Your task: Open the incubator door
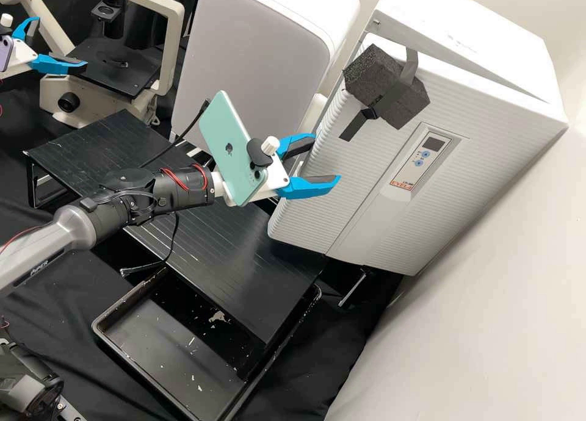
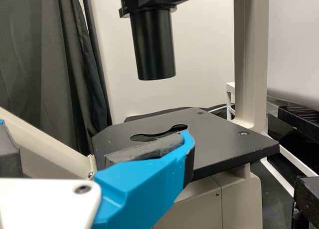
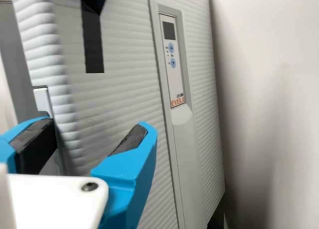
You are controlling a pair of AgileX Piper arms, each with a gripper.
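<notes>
Incubator door [image 1: 372, 171], high view: apparently slightly ajar, just in front of my right gripper [image 1: 323, 158]. Right wrist view: fingers apart, one beside the ribbed free edge [image 3: 63, 109]; best I hook that finger behind it and pull along a slow hinge arc.

Your left claw [image 1: 62, 42] has a microscope [image 1: 116, 73] beside it; near your right claw [image 1: 326, 157] is a grey-fronted appliance [image 1: 262, 55], with a black platform [image 1: 244, 274] and tray [image 1: 152, 348] lower.
</notes>
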